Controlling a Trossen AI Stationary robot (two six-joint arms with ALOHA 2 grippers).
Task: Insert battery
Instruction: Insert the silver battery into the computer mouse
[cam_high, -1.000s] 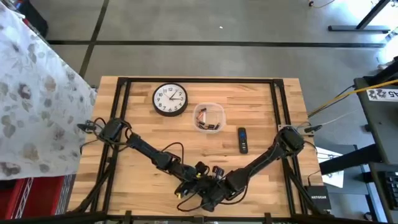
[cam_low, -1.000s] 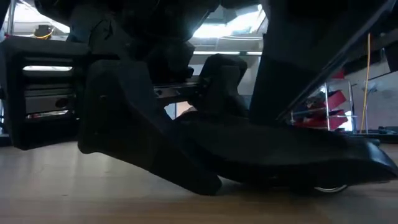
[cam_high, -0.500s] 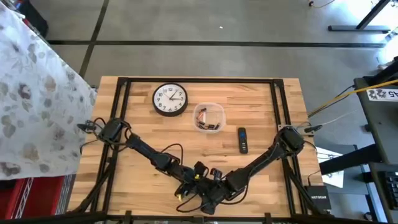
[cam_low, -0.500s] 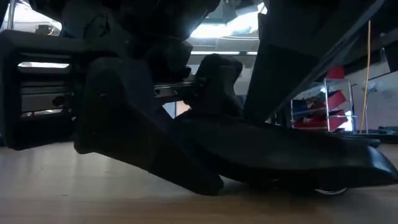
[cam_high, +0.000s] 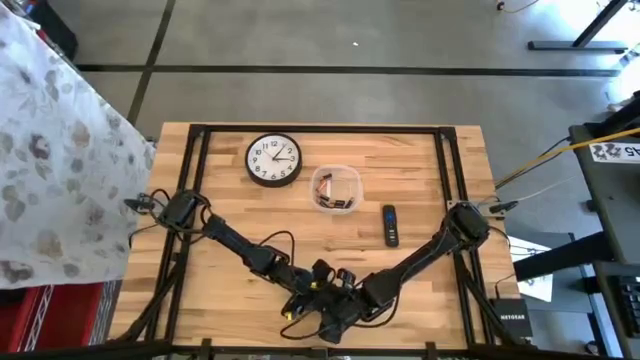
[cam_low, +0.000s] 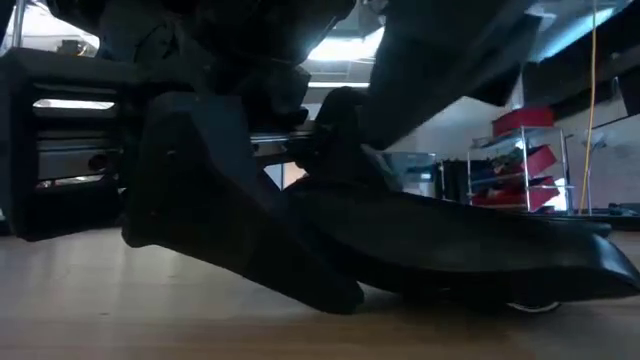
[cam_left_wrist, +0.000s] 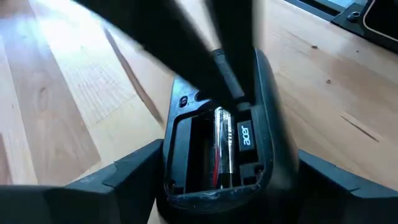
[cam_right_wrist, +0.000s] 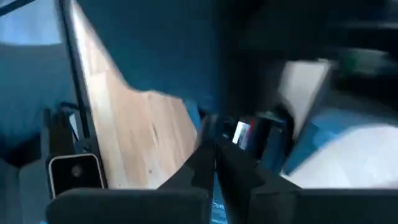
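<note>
Overview from above: finding the left gripper (cam_high: 316, 292) and right gripper (cam_high: 338, 303) crowded together, with the near table (cam_high: 230, 290) edge just behind them. Finding the clock (cam_high: 273, 160), plastic tub (cam_high: 335, 188) and remote (cam_high: 390, 224) well apart, beyond both pincers. Judging the open room to lie that way, not toward the edge.

Looking level across the boards: seeing only the dark mouse (cam_low: 470, 255) low on the wood, tilted, against a broad dark finger.

Looking past the left wrist: clamping the mouse between both fingers, belly up, lid off. Seeing the battery (cam_left_wrist: 222, 146) lying lengthwise in the bay, between those fingers and directly under a dark, blurred right finger (cam_left_wrist: 225, 78) reaching in from beyond. Unable to tell whether seated fully.

Looking past the right wrist: too blurred to say how far the right pincer is spread.

Judging handling: treating the battery as light, rigid, smooth and prone to rolling or springing out against the contact. Pressing along its bare middle rather than pinching, the bay walls leaving little side room. Holding the slick mouse shell at its flanks, firmly.
</note>
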